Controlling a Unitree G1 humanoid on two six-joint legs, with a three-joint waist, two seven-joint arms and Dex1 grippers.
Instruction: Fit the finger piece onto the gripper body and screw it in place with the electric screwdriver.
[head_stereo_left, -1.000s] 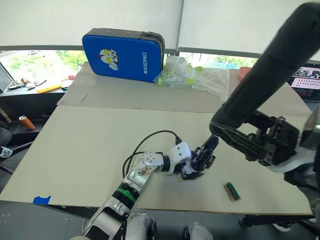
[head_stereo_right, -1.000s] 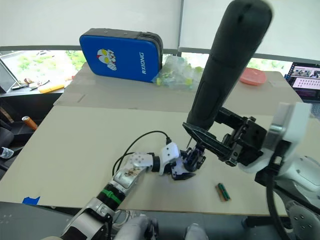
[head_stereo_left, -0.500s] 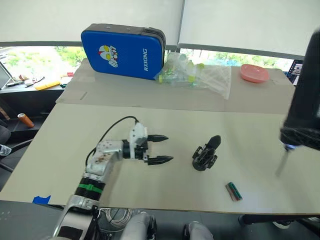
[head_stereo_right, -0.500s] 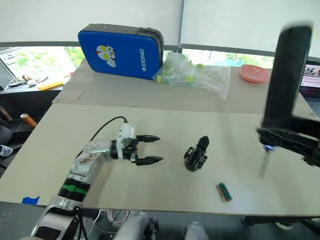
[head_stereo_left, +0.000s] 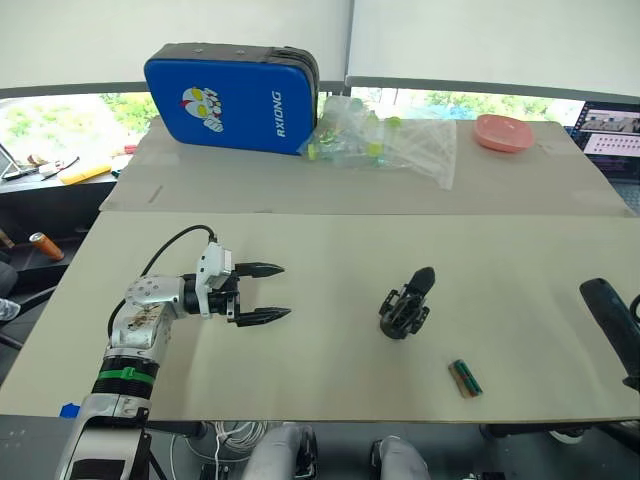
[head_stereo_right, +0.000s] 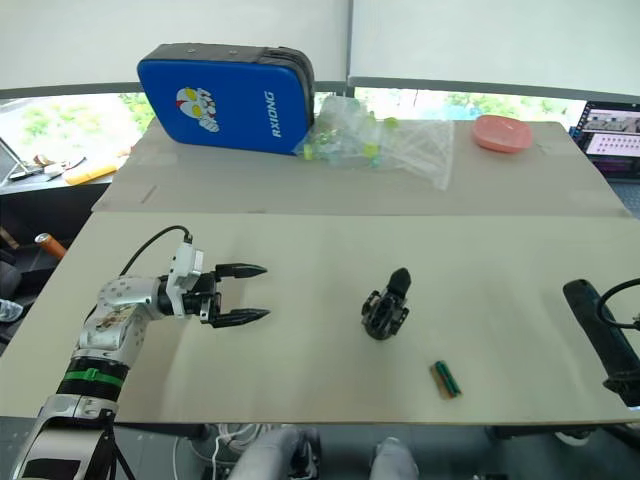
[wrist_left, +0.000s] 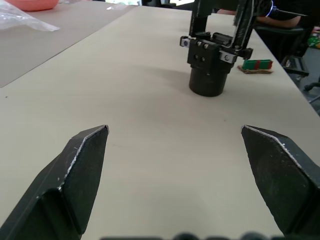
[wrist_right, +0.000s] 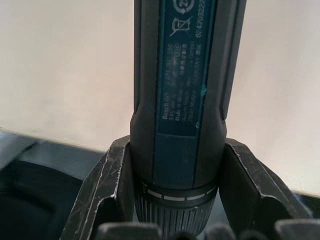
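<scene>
The gripper body stands alone mid-table, a black pointed finger sticking up from it. In the left wrist view the gripper body shows two black uprights on its brackets; I cannot tell the finger piece apart from them. My left gripper hovers open well to the left of the body, its fingers pointing at it with nothing between them. At the table's right edge the electric screwdriver is held low. My right gripper is shut on the electric screwdriver.
A small green and brown object lies near the front edge, right of the body. A blue case, a clear plastic bag and a pink dish sit at the back. A laptop is at far right.
My left gripper let go of the gripper body and drew back to the left, open. The right arm swung the screwdriver away from the body, down to the table's right edge. The camera shifted.
</scene>
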